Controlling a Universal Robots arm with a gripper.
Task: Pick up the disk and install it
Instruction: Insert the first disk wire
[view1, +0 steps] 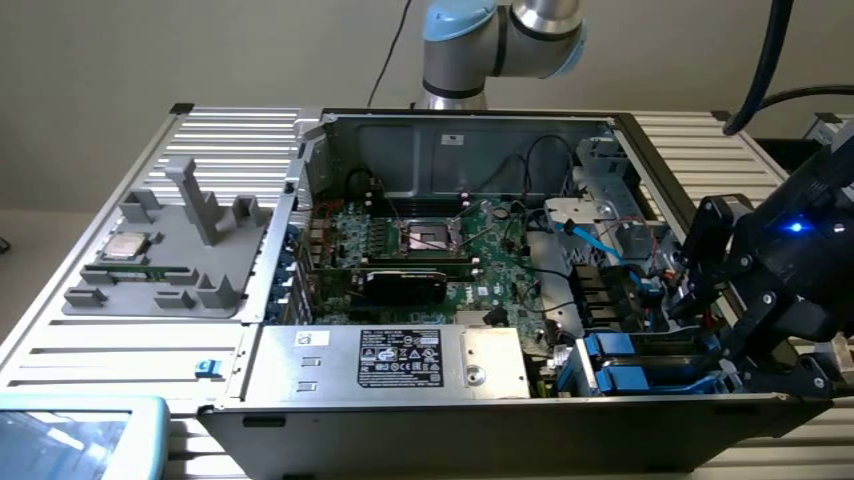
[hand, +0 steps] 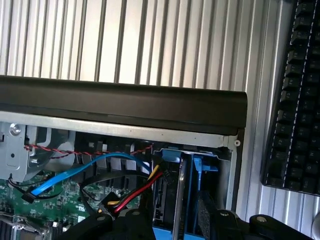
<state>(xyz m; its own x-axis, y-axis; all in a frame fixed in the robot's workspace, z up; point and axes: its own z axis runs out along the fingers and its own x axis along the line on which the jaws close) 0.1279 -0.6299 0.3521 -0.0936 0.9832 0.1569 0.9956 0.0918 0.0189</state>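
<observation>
The disk (hand: 179, 196) is seen edge-on, a thin silver plate with blue rails (hand: 205, 167) beside it, standing in the drive bay at the corner of the open computer case. My gripper (hand: 175, 222) is directly over it, its black fingers (hand: 131, 224) on either side, shut on the disk. In the exterior view the gripper (view1: 714, 322) hangs over the blue drive bay (view1: 627, 365) at the case's front, at the exterior view's right.
Blue, red and yellow cables (hand: 107, 167) lie close beside the bay. The case's black front panel (hand: 125, 105) runs along the bay. A keyboard (hand: 300, 100) lies outside the case. The grey box with a black label (view1: 387, 362), the motherboard (view1: 441, 250) and a grey tray (view1: 174, 285) with a CPU chip (view1: 127, 245) are further off.
</observation>
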